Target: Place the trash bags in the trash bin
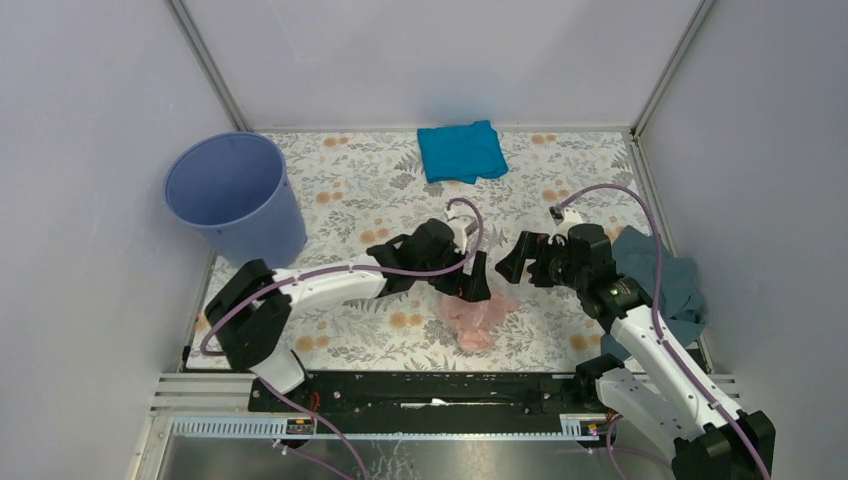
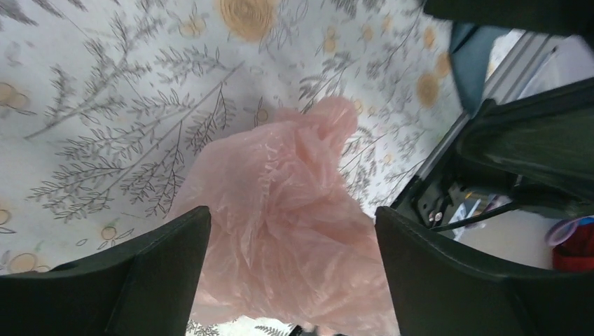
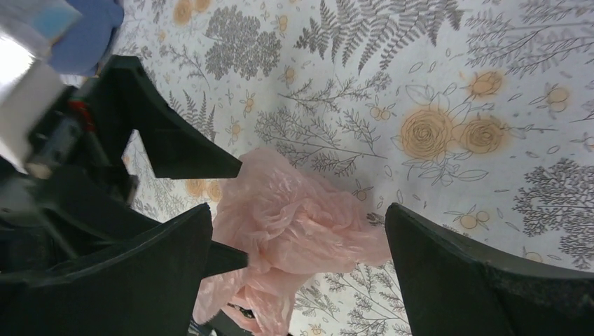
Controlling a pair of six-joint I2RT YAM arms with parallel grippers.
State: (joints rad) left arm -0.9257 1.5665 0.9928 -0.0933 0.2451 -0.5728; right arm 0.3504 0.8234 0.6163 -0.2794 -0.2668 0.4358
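The pale-pink trash bag lies crumpled on the floral table, front of centre. My left gripper is low over its far end, open, with the film between its two fingers but not pinched; the bag fills the lower middle of the left wrist view. My right gripper is open and empty, just right of the left one, pointed at the bag. The bag also shows in the right wrist view, between that gripper's fingers. The lavender-blue trash bin stands upright at the far left, apart from both grippers.
A bright blue folded cloth lies at the back centre. A grey-blue cloth lies at the right edge under the right arm. White walls close in the table on three sides. A rail runs along the near edge.
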